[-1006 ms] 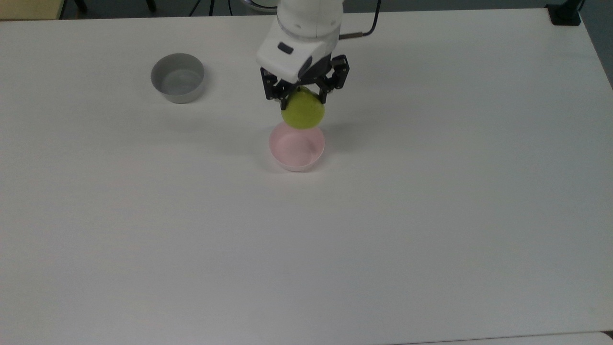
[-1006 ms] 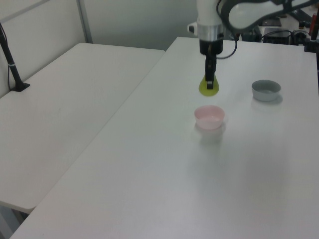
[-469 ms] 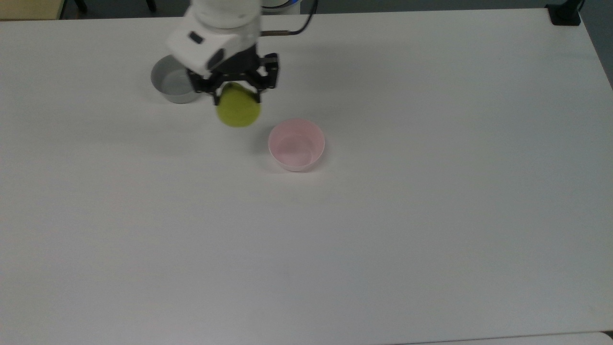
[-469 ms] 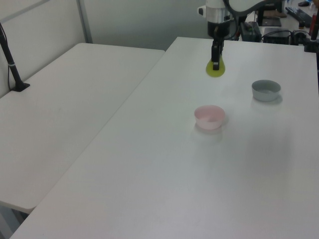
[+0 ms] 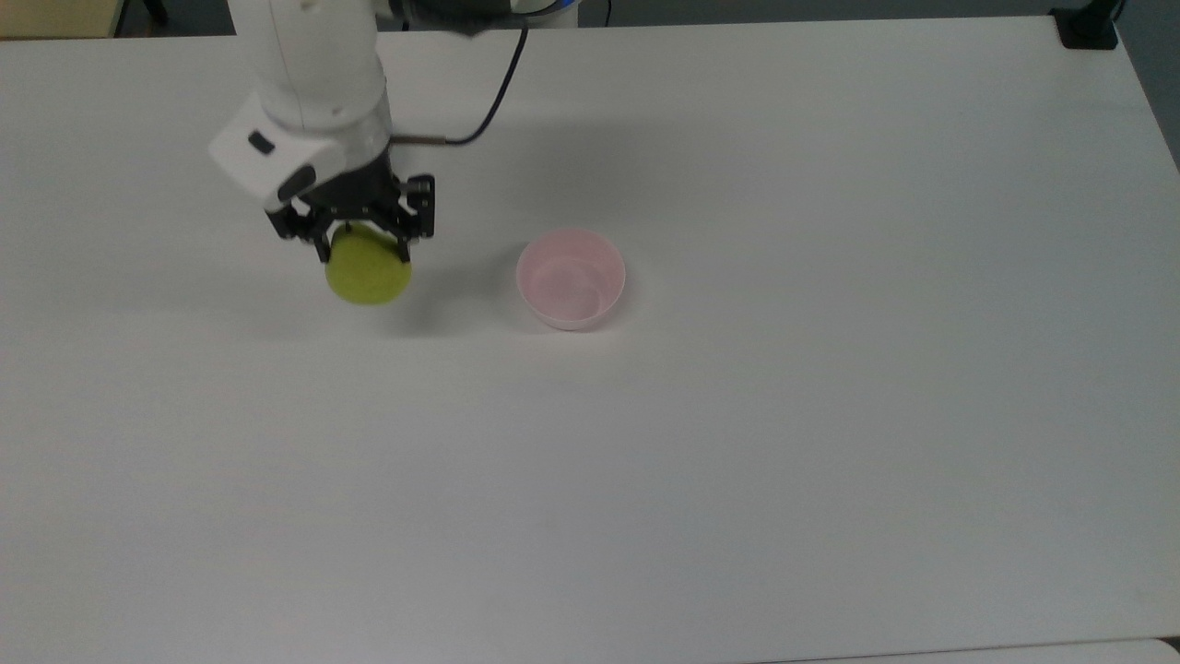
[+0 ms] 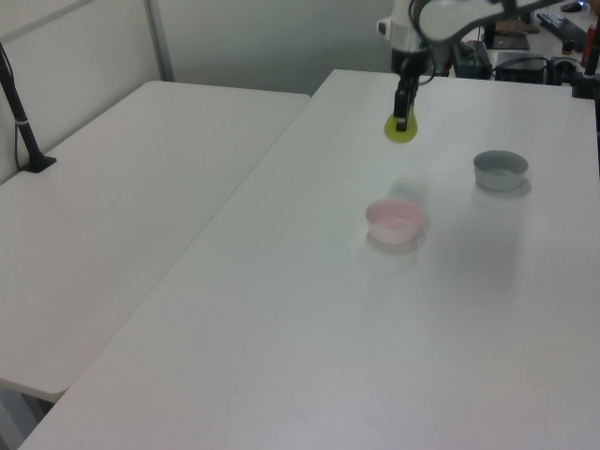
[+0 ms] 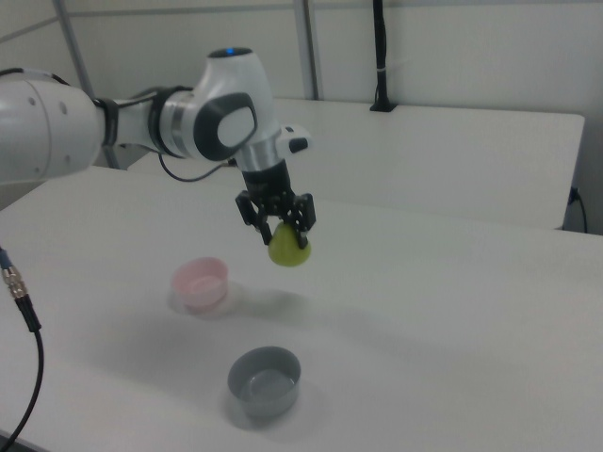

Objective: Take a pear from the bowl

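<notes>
The yellow-green pear (image 5: 369, 270) hangs in the air with my gripper (image 5: 363, 247) shut on its upper part. The pale pink bowl (image 5: 571, 278) stands empty on the white table, well off to the top view's right of the pear. In the left view the pear (image 6: 400, 130) hangs under the gripper (image 6: 401, 116), beyond the pink bowl (image 6: 394, 220). The right view has the gripper (image 7: 279, 226) holding the pear (image 7: 288, 250) clear of the table, to the right view's right of the pink bowl (image 7: 200, 282).
A grey round bowl (image 6: 500, 169) stands empty on the same table; in the right view this grey bowl (image 7: 264, 379) is nearest the camera. The white arm (image 5: 313, 74) reaches in from the top view's upper edge. A second table (image 6: 122, 187) adjoins on the left view's left.
My gripper has carried the pear from just above the pink bowl to the top view's left, towards the grey bowl. Both bowls have stayed in place.
</notes>
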### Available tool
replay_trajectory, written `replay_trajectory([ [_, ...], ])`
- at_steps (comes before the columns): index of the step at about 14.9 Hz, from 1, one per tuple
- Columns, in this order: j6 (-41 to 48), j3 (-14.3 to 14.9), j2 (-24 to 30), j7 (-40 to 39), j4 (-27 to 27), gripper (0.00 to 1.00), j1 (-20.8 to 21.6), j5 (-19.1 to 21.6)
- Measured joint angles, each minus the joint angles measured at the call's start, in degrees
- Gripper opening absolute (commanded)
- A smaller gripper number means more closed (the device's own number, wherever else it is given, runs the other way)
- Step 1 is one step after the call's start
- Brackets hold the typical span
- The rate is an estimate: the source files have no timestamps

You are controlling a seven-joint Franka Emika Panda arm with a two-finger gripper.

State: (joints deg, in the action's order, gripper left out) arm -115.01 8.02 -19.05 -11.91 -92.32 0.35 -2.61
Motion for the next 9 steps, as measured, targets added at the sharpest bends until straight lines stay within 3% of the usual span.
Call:
replay_trajectory([
  [6, -5.9, 0.0, -7.5, 0.0, 0.1, 0.48, -0.4, 0.0],
  [9, -6.3, 0.0, -8.3, 0.0, 0.1, 0.66, -0.8, 0.0],
])
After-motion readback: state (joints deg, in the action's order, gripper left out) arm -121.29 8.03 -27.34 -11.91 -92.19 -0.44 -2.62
